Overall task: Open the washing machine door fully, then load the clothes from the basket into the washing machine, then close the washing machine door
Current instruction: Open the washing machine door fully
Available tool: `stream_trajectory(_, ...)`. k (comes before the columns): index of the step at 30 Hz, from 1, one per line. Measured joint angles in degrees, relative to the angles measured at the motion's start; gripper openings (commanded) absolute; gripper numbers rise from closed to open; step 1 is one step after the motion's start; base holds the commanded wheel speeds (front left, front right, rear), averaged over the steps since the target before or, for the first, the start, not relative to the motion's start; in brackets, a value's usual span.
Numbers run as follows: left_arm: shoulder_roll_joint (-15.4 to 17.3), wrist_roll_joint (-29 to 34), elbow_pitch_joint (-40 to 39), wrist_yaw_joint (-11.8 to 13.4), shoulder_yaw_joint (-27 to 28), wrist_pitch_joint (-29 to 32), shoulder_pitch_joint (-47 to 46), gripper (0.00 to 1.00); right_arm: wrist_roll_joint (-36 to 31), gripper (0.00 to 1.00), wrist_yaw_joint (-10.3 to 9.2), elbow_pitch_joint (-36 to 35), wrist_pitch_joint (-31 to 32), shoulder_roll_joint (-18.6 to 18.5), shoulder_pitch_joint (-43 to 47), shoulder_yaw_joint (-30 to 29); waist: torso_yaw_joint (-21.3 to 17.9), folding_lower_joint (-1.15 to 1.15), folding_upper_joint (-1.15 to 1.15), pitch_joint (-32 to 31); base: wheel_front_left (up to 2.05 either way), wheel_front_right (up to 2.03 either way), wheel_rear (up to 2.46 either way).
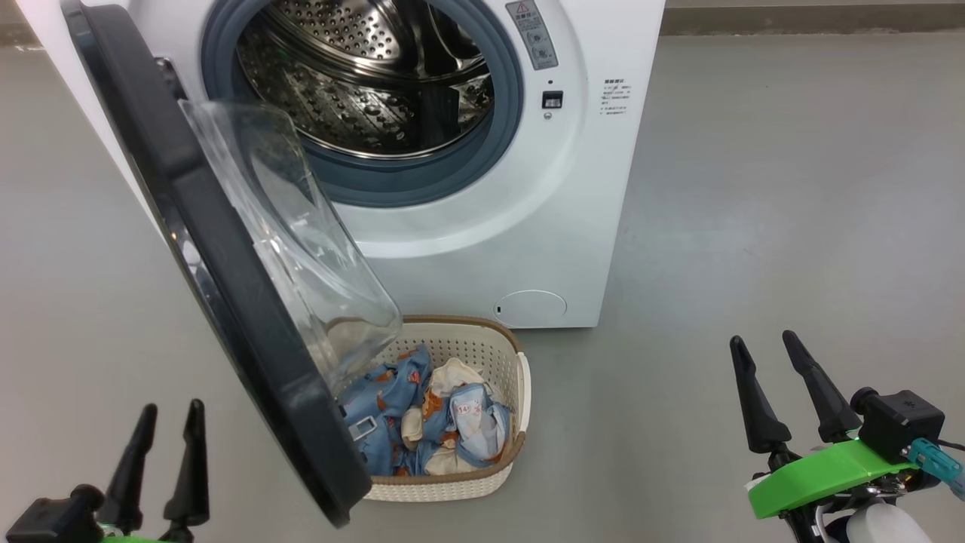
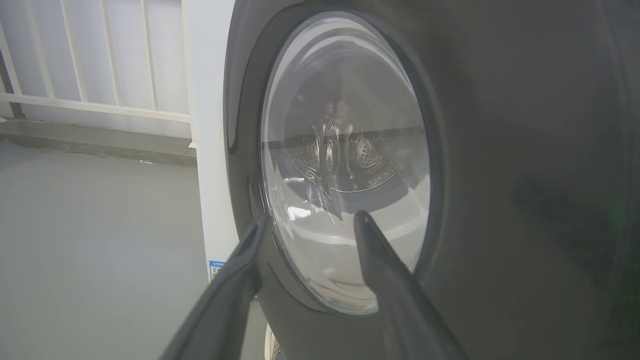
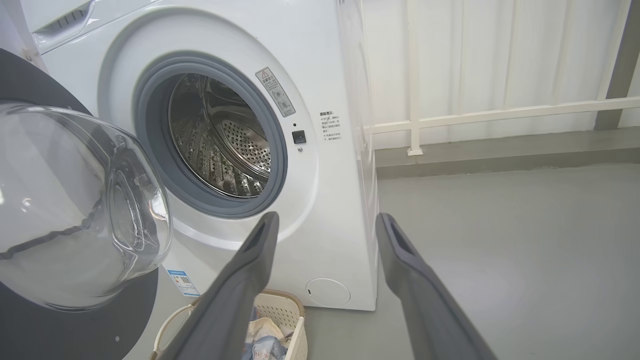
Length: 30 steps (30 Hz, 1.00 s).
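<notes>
Both jaws are spread wide and empty, left gripper (image 1: 174, 407) and right gripper (image 1: 762, 338). The door (image 1: 256, 339) has its free edge just right of the left jaws and runs from there away to its hinge, bowl bulging toward the right jaws. The basket (image 1: 452, 489) sits between the grippers, half under that bowl, clothes (image 1: 422, 422) inside. My worry: the door looks only partway swung, so reaching in could clip the glass or knock it shut. The washer (image 1: 528, 226) stands beyond, its mouth facing the jaws.

Floor (image 1: 784, 196): grey and smooth from where I sit.
Standing on it: washing machine (image 1: 588, 188), with the basket (image 1: 497, 354) just before it.
</notes>
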Motion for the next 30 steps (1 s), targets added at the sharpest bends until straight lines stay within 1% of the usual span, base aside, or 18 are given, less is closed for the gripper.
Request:
stream_trajectory(1, 0.0, 0.0, 0.0, 0.0, 0.0, 0.0, 0.0, 0.0, 0.0, 1.0, 0.0, 0.0, 0.0, 0.0, 0.0, 0.0, 0.0, 0.0, 0.0, 0.0, 0.0, 0.0, 0.0)
stream_trajectory(5, -0.1, 0.0, -0.2, 0.0, 0.1, 0.0, 0.0, 0.0, 0.0, 1.0, 0.0, 0.0, 0.0, 0.2, 0.0, -0.4, 0.3, 0.0, 0.0, 0.0, 0.0, 0.0, 0.0)
stream_trajectory(10, -0.7, -0.1, -2.7, 0.0, 1.4, 0.0, 0.0, 0.0, -0.1, 1.0, 0.0, 0.1, 0.0, 0.8, 0.0, -0.8, 0.8, 0.0, 0.0, 0.0, 0.0, 0.0, 0.0)
stream_trajectory(14, -1.0, 0.4, -7.1, 0.0, 2.2, 0.0, 0.0, 0.0, -0.1, 1.0, 0.0, 0.1, 0.0, 1.0, 0.2, -1.1, 1.3, 0.0, 0.0, 0.0, 0.0, 0.0, 0.0)
stream_trajectory(22, -2.0, 2.5, -18.6, 0.0, 1.7, 0.0, 0.0, 0.0, -0.1, 1.0, 0.0, 0.3, 0.0, 1.3, 0.5, -1.3, 2.5, 0.0, 0.0, -0.2, 0.0, 0.0, 0.0)
stream_trajectory(26, -2.2, 3.7, -25.6, 0.0, -0.2, -0.1, 0.0, 0.0, -0.1, 1.0, 0.0, 0.3, 0.0, 1.4, 0.5, -1.4, 2.8, 0.0, 0.0, -0.4, 0.0, 0.0, 0.0)
stream_trajectory(28, -2.2, 3.8, -28.1, 0.0, -2.8, -0.1, 0.0, 0.0, -0.1, 1.0, 0.0, 0.5, 0.0, 1.5, 0.5, -1.4, 3.0, 0.0, 0.0, -0.5, 0.0, 0.0, 0.0)
stream_trajectory(30, -2.2, 3.7, -30.0, 0.0, -6.7, -0.1, 0.0, 0.0, -0.1, 1.0, 0.0, 0.6, 0.0, 1.7, 0.5, -1.3, 3.0, 0.0, 0.0, -0.5, 0.0, 0.0, 0.0)
